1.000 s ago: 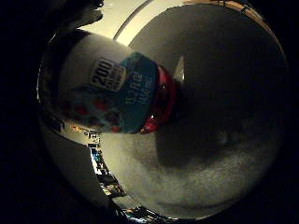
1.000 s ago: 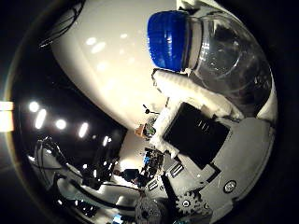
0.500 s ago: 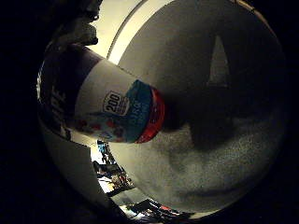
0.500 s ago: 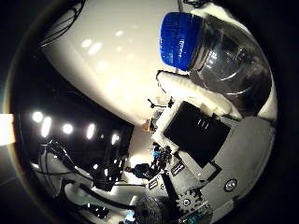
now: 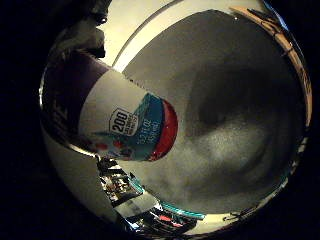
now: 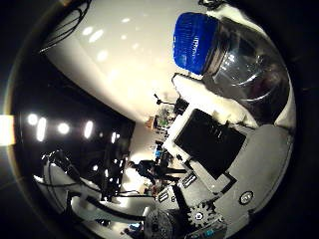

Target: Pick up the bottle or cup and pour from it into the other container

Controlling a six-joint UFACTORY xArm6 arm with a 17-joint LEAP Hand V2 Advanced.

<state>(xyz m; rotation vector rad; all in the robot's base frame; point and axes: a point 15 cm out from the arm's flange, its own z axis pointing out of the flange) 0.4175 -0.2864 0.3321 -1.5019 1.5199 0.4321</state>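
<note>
Bottle body (image 5: pixel 107 117): lies hard against the palm and fills much of the little finger side view; white label with teal and red print, a red band at its visible end, a purple stretch nearer the palm. It looks lifted clear of the surface, though no gap can be seen outright.
Table (image 5: pixel 235 125): grey, speckled, round-edged; it spreads beyond the bottle's red end, away from the palm. A soft shadow falls on it past that end.
Receiving container: not in either view; its place relative to the hand cannot be told.
Blue cap (image 6: pixel 195 42): ribbed, seated on the bottle's clear neck (image 6: pixel 244 64), just past the hand's white parts in the thumb side view. It appears still screwed on.
Hand (image 6: pixel 219 149): white and black parts lie directly alongside the clear neck; the bottle sits tight to the palm, so a grasp is likely, but the curl of the fingers is not shown and cannot be told.
Step in hand: judged to be carrying the bottle toward the pour.
Doing it well: keep the bottle pressed firmly to the palm, bring the capped end over the other container before tipping, tilt slowly. With the cap apparently on, nothing would leave the bottle.
Risk: the smooth label may slip or rotate in the grasp as the tilt steepens.
</note>
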